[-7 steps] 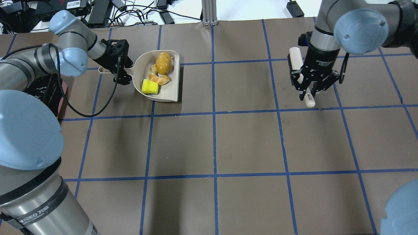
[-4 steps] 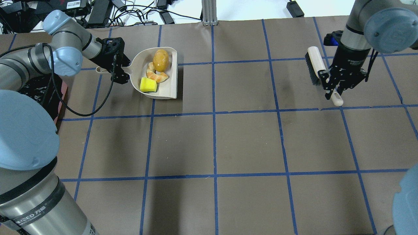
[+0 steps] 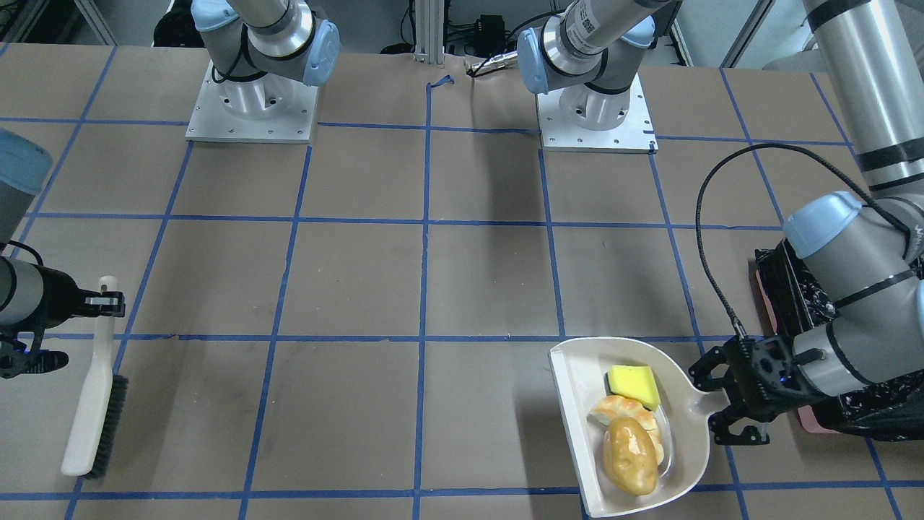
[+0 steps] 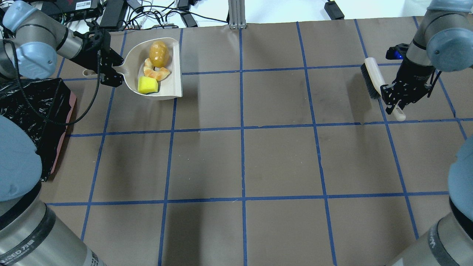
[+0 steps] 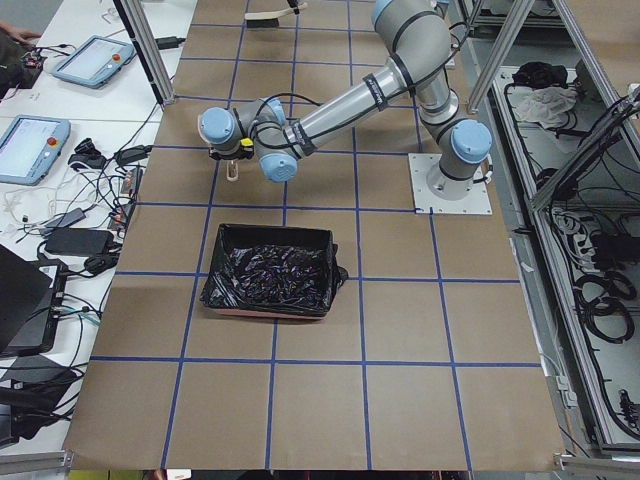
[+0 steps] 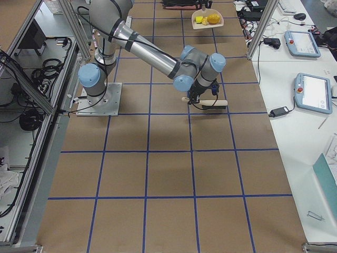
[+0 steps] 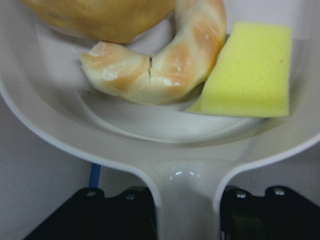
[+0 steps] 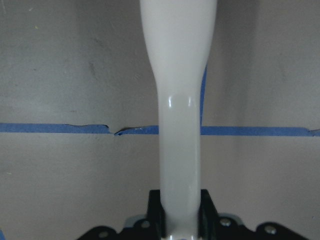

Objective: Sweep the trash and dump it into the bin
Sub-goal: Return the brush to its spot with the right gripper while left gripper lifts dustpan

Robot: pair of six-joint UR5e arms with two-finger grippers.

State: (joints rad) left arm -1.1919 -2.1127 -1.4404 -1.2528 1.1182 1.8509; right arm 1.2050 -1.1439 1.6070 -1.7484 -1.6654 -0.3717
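— So, what has the left gripper got?

— Its two fingers are clamped on the neck of the cream dustpan handle, one on each side. The wrist camera shows the handle running straight in between them.

— And the trash?

— All three bits lie in the pan, just past the fingertips. The yellow sponge is nearest the gripper, off to one side. The curved bread leans against it. The brown potato is farthest out, touching the bread.

— Is the pan resting on the table?

— Its shadow falls to one side of it on the brown paper, so it looks lifted, though I cannot say for sure.

— Where is the bin?

— Behind that gripper, back on the wrist side and towards the robot's base. It sits close under the arm's elbow but apart from the pan. It is pink and lined with a crinkled black bag.

— And the right gripper?

— Closed on the thin handle of a brush, far across the table from the pan. The bristle head sticks out ahead of its fingers, and the handle's tip pokes out behind them. Whether the bristles touch the table, I cannot tell.
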